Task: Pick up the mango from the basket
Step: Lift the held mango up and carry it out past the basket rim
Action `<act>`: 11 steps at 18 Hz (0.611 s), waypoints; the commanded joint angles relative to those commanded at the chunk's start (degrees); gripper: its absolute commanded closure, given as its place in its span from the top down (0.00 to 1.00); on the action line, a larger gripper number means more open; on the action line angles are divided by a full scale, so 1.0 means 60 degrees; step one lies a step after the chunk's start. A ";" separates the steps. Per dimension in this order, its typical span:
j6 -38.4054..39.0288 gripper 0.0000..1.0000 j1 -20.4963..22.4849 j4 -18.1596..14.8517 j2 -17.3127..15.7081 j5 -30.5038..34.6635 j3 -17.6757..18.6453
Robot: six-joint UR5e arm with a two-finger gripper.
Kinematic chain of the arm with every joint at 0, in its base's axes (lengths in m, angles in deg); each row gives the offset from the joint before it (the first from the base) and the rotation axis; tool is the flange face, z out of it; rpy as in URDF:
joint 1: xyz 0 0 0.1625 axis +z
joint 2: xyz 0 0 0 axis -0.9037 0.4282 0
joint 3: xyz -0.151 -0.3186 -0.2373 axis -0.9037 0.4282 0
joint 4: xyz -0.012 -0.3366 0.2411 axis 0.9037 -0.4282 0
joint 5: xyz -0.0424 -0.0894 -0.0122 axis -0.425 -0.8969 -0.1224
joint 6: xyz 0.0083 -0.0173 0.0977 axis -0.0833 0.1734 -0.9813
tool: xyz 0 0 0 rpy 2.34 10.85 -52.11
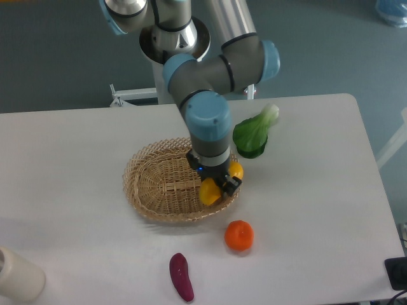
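The wicker basket sits near the middle of the white table. The yellow mango shows at the basket's right side, with its ends sticking out on either side of my gripper. The gripper points down from above and its fingers are closed on the mango's middle. Whether the mango rests on the basket floor or hangs just above it, I cannot tell. The gripper body hides the mango's middle part.
A green bok choy lies just right of the basket. A round orange fruit sits in front of the basket. A purple eggplant lies near the front edge. A white roll is at the front left corner.
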 joint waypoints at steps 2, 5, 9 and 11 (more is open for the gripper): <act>-0.0015 0.40 0.0263 -0.0030 0.0015 -0.0264 -0.0161; -0.0015 0.41 0.0352 -0.0044 0.0073 -0.0353 -0.0381; -0.0350 0.42 0.0382 -0.0030 0.0190 -0.0280 -0.0543; -0.0775 0.42 0.0411 -0.0030 0.0205 -0.0279 -0.0616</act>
